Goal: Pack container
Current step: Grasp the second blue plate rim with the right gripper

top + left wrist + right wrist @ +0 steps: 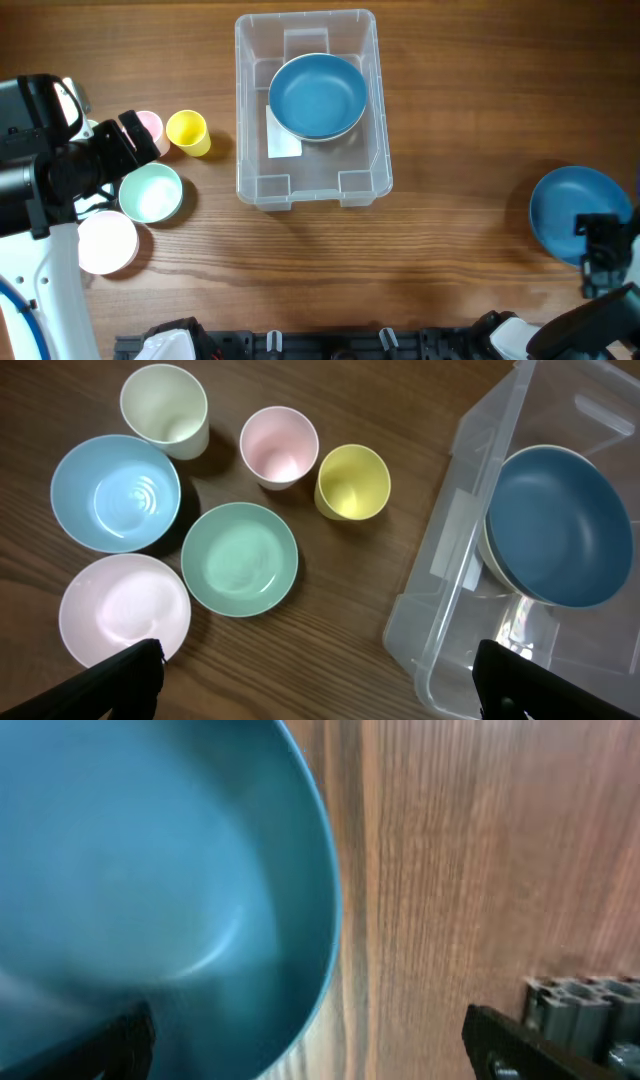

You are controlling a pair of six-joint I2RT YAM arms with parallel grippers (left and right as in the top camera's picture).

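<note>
The container (312,170) sits on the desk (450,150) at the middle of the far side, upright and open at the top. Its long axis runs away from you, near edge to far edge. A dark blue bowl (318,95) already lies in its far half, partly over the white label (283,140). The near half looks bare.

A second blue bowl (570,205) rests well apart from it, at the right near corner of the desk. Your right fingers (545,1045) are spread wide. In the right wrist view the bowl's rim runs between them. I judge this to be the relation that matters: from those fingers the container lies to the left and farther from you, so the carry goes diagonally across open desk.

Your left fingers (120,678) are also spread wide and hold nothing. They hover over the crockery beside the container's left wall and are the nearer pair to it. Below them lie a green bowl (152,192), a pink bowl (106,242), a yellow cup (187,131) and a pink cup (150,125).

Mind what you cannot see. From overhead the left arm covers a light blue bowl (115,492) and a cream cup (163,408), which show only in the left wrist view. The right wrist view is blurred and crops the bowl, so you cannot tell whether either finger touches it. The container's far end is cut off in the left wrist view.
</note>
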